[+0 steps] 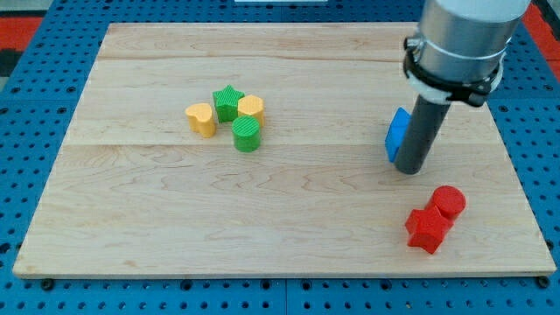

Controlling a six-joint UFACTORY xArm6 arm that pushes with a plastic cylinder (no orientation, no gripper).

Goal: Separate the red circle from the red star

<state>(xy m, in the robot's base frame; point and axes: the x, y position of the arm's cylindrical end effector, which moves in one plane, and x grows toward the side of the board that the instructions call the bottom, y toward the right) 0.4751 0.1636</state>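
Observation:
The red circle (pixel 450 201) sits near the view's bottom right, touching the red star (pixel 428 229), which lies just below and left of it. My tip (pixel 409 168) is on the board above and left of the red pair, a short gap away from both. A blue block (pixel 396 133) stands right beside the rod on its left, partly hidden by it.
A cluster stands at the view's upper left of centre: a yellow heart-like block (pixel 201 119), a green star (pixel 227 102), a yellow block (pixel 251 108) and a green cylinder (pixel 248 135). The wooden board (pixel 280 236) ends close below the red star.

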